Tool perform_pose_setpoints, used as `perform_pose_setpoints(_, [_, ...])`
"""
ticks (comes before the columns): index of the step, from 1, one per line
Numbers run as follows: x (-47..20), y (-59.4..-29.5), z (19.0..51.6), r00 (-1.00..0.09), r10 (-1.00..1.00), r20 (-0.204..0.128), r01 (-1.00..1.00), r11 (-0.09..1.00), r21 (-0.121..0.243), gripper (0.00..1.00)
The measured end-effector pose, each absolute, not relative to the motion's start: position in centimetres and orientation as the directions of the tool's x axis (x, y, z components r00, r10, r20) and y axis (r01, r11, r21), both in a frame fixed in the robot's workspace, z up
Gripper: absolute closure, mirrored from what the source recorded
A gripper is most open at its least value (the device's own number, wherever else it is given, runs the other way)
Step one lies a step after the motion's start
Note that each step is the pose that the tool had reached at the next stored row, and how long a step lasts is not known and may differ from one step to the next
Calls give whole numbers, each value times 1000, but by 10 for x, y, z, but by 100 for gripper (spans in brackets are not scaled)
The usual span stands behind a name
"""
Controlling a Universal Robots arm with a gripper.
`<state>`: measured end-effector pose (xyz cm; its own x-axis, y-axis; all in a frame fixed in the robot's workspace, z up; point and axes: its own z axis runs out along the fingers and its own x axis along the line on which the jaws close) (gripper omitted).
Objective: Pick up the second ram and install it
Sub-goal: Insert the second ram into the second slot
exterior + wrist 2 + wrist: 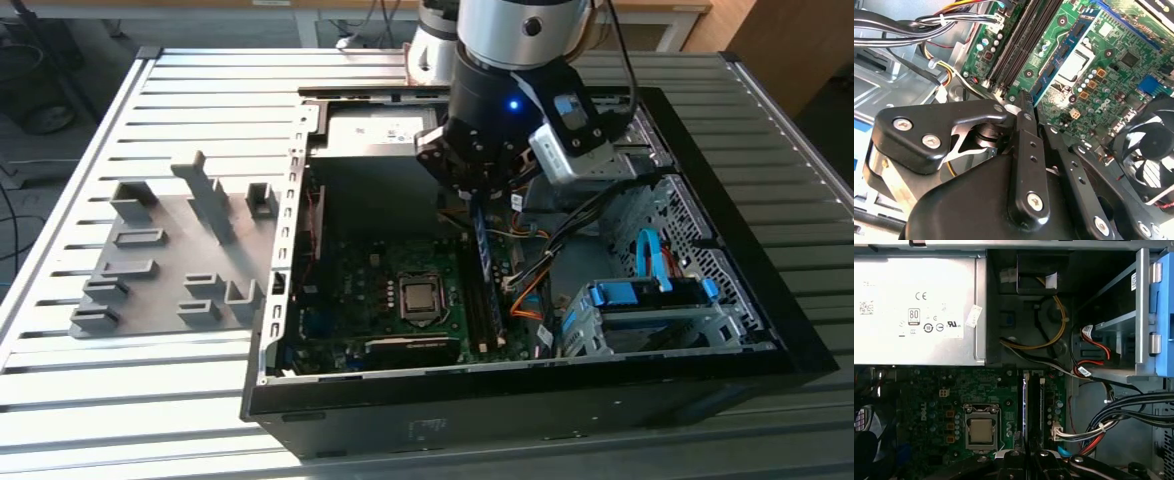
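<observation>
The arm's claw is lowered into the open computer case, which lies on its side on the slatted metal table. Its fingers are closed on the top edge of the second ram, a thin blue-teal stick standing on edge over the memory slots of the green motherboard. In the exterior view the stick runs lengthwise just beside the processor socket, on the side nearer the drive cage. In the first wrist view the ram shows edge-on as a pale strip in line with one slot, with a dark slot next to it; whether it is fully seated cannot be told.

The grey power supply sits at the end of the motherboard beyond the slots. Its white label carries certification marks and a rectangular efficiency badge; the smaller print is too fine to make out. White lettering is printed on the motherboard beside the processor socket.

Bundled cables run between the slots and the drive cage, which holds blue plastic brackets. A case fan lies on the far side of the socket from the slots. Outside the case, grey plastic holder blocks stand on the table.
</observation>
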<state>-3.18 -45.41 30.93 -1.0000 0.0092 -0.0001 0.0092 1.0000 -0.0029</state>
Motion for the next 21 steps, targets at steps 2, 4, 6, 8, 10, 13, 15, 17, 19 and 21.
perform_pose_setpoints(2, [-31,-454,307,-1000,10,1,10,1000,-3,86])
perform_pose_setpoints(4, [-31,-454,303,-1000,9,1,9,1000,-3,86])
perform_pose_setpoints(6, [-31,-454,302,-1000,10,1,10,1000,-3,86])
perform_pose_setpoints(8, [-31,-454,302,-1000,10,1,10,1000,-3,86])
perform_pose_setpoints(10, [-31,-454,302,-1000,10,1,10,1000,-3,86])
perform_pose_setpoints(13, [-31,-454,302,-1000,10,1,10,1000,-3,86])
perform_pose_setpoints(15, [-31,-454,302,-1000,10,1,10,1000,-3,86])
perform_pose_setpoints(17, [-31,-454,302,-1000,10,1,10,1000,-3,86])
perform_pose_setpoints(19, [-31,-454,300,-1000,10,1,10,1000,-3,86])
perform_pose_setpoints(21, [-30,-455,298,-1000,9,2,9,1000,-3,86])
